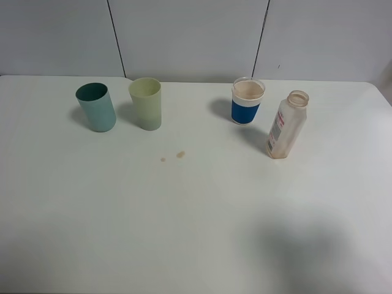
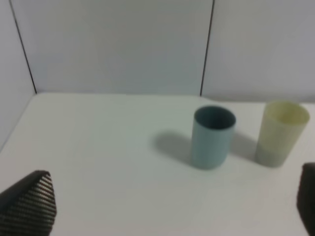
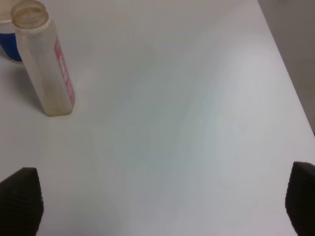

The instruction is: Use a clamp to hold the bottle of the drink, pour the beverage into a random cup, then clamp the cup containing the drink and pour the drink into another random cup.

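Just a white table [image 1: 196, 233] under me, two little brownish drips [image 1: 172, 157] on it, grey panelled wall [image 1: 190, 37] behind.

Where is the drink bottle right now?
In the high view the bottle stands upright and uncapped on the right side of the table, just right of the blue cup and slightly nearer the camera. Neither gripper touches it.

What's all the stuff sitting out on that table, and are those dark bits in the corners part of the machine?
Teal cup: one, far left, upright.
Pale green cup: one, right beside the teal one.
Blue-and-white cup: one, right of centre, tan drink inside.
Bottle: one, clear with red label, uncapped, rightmost.
Drops: two, tan, mid-table.
Table: one, white.
Left tool: dark ribbed fingers, wide open, empty.
Right tool: same, open, empty.
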`<action>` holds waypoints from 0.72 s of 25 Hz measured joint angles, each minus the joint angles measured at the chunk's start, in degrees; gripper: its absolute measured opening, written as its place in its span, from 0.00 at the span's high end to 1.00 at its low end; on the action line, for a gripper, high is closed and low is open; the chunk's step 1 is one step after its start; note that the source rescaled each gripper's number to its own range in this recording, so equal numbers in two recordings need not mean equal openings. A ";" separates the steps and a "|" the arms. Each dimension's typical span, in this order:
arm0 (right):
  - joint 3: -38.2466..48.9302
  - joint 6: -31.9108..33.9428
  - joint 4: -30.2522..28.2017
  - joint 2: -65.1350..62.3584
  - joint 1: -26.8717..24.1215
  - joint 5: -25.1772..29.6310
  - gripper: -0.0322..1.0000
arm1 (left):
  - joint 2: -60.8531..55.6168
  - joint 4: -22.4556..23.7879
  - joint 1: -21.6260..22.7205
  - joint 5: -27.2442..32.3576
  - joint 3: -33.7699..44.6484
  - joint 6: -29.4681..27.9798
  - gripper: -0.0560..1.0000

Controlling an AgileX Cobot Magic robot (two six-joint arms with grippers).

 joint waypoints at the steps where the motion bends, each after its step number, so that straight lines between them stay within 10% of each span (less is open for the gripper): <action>1: 0.00 0.00 0.00 0.00 0.00 0.00 0.00 | -0.17 -0.13 0.00 1.18 0.00 0.00 0.00; 18: 0.00 0.00 0.00 0.00 0.00 0.00 0.00 | -0.16 -3.97 6.31 12.71 3.82 -0.15 0.00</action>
